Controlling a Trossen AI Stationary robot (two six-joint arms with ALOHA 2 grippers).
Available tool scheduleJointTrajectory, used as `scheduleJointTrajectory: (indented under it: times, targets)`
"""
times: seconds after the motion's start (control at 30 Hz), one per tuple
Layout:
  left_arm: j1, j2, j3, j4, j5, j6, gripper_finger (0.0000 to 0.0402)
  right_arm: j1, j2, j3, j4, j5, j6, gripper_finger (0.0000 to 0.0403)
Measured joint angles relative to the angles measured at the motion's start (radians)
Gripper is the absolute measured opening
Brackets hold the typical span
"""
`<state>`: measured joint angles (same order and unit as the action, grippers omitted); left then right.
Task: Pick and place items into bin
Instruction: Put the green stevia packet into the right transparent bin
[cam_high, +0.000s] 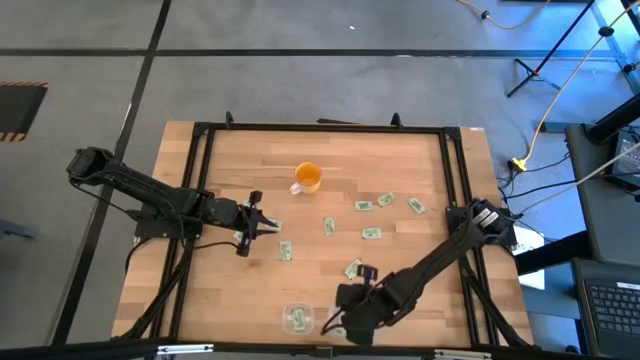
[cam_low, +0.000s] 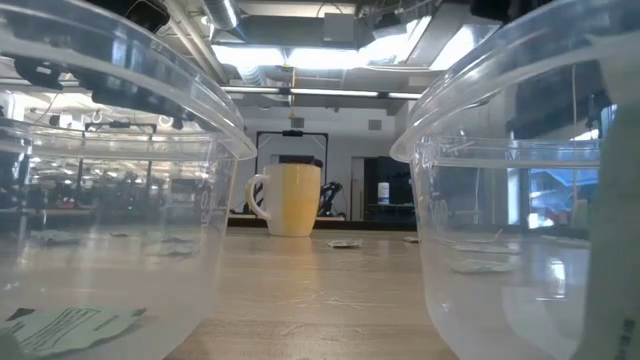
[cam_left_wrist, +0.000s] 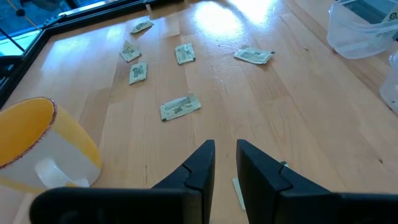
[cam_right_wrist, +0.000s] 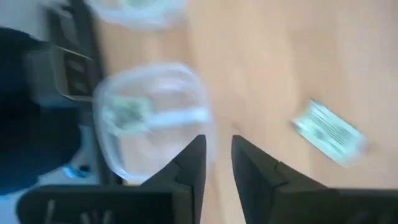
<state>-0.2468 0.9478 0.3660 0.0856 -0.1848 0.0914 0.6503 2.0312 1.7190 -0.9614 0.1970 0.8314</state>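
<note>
Several small pale green and white packets lie flat on the wooden table, among them one (cam_high: 328, 227) at mid-table and one (cam_high: 352, 268) nearer the near edge. My left gripper (cam_high: 262, 225) (cam_left_wrist: 225, 150) hovers left of the orange cup (cam_high: 308, 178), its fingers a narrow gap apart with nothing between them. A packet's edge (cam_left_wrist: 238, 191) shows just beneath one finger. My right gripper (cam_high: 345, 318) (cam_right_wrist: 216, 146) is beside the clear bin (cam_high: 297, 318) (cam_right_wrist: 149, 118) at the near edge, narrowly open and empty. A packet (cam_right_wrist: 127, 113) lies inside that bin.
A second clear bin (cam_right_wrist: 137, 6) stands near the first. In the low view both bins (cam_low: 110, 200) (cam_low: 520, 180) fill the foreground. A black frame (cam_high: 320, 128) runs around the table. Another packet (cam_right_wrist: 326, 130) lies on the wood near my right gripper.
</note>
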Motion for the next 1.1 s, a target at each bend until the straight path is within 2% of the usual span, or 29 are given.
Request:
scheduleJointTrajectory:
  times: [0.23,0.4,0.57,0.7,0.93,1.1]
  targets:
    - [0.0,0.0,0.0,-0.005,0.0,0.0,0.0061,-0.075,0.0,0.02,-0.285,0.012,0.079,0.008]
    - [0.0,0.0,0.0,-0.007,0.0,0.0,0.0061,-0.15,0.001,-0.028,-0.285,0.009,0.077,0.008]
    - [0.0,0.0,0.0,-0.008,0.002,0.0,0.0061,-0.213,-0.006,-0.114,-0.244,-0.072,0.025,0.008]
    - [0.0,0.0,0.0,-0.012,0.002,0.0,0.0061,-0.252,-0.071,-0.217,-0.151,-0.092,0.021,0.0072]
    - [0.0,0.0,0.0,-0.021,0.003,0.0,0.0061,-0.288,-0.199,-0.441,0.262,-0.095,-0.029,0.0065]
    - [0.0,0.0,0.0,-0.032,0.003,0.0,0.0061,-0.292,-0.2,-0.541,0.313,-0.094,-0.028,0.0065]
